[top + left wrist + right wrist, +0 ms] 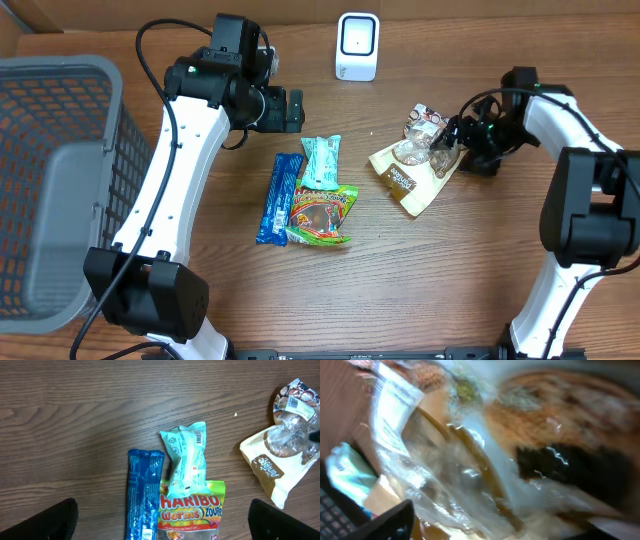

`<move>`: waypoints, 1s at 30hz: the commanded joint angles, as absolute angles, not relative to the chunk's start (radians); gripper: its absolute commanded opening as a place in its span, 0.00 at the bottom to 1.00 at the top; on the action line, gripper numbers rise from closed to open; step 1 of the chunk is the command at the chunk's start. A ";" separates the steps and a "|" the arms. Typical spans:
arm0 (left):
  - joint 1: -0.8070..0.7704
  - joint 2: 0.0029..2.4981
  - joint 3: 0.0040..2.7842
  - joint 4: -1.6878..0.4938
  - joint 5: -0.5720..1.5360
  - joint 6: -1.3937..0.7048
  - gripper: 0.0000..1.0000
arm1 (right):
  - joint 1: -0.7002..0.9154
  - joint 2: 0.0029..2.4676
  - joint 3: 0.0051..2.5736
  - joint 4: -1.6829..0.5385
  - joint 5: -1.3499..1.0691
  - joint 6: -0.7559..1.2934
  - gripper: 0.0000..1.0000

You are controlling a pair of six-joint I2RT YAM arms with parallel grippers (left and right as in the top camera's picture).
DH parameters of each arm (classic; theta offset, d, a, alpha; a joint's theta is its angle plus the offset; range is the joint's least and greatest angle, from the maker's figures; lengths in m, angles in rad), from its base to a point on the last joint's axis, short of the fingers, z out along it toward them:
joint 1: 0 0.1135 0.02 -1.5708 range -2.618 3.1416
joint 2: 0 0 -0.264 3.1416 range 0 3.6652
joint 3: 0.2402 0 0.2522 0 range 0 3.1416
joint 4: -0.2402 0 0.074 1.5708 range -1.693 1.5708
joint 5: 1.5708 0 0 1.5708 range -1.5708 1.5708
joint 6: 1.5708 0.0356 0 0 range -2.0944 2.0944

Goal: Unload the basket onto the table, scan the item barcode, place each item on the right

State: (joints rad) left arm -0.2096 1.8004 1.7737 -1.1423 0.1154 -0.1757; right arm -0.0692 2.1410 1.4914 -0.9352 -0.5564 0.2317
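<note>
Frankly, the right jaws look open, but we cannot tell whether they are closing. The right wrist view is a blur pressed up against the clear film of the cookie bag (510, 460), with one dark finger (395, 520) showing at the lower left. From overhead they sit at the bag's right edge, and we cannot tell whether they grip it yet. The left jaws are spread wide with nothing between them, hanging over the worktop (420, 280) just beyond the teal packet (321, 162).

We judge the step in hand to be taking hold of the cookie bag, which lies flat right of centre. The next move calls for a firm pinch on the bag's edge and a lift. The bag must then be turned until its barcode faces the white scanner (357, 46) at the far edge; we see a barcode on the bag's white label from here.

The teal packet lies partly on the Haribo bag (322, 215), with a blue bar (278, 198) just beside them.

The cookie bag shows biscuits through its clear window. The grey mesh basket (60, 80) stands at the left edge, and we see nothing inside it.
</note>
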 commanded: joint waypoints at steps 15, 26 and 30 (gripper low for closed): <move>-0.218 1.813 1.769 -1.140 0.124 -0.154 0.99 | -0.038 2.167 1.281 -0.622 -0.499 0.352 0.46; -0.221 1.813 1.769 -1.125 0.124 -0.154 0.99 | -0.012 2.168 1.241 -0.587 -0.494 0.307 0.52; -0.224 1.813 1.769 -1.119 0.124 -0.154 0.99 | 0.013 2.168 1.216 -0.545 -0.487 0.307 0.52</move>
State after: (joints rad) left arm -0.2096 1.8004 1.7737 -1.1275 0.1158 -0.1757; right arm -0.0353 2.0834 1.2945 -0.5457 -0.6144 0.3195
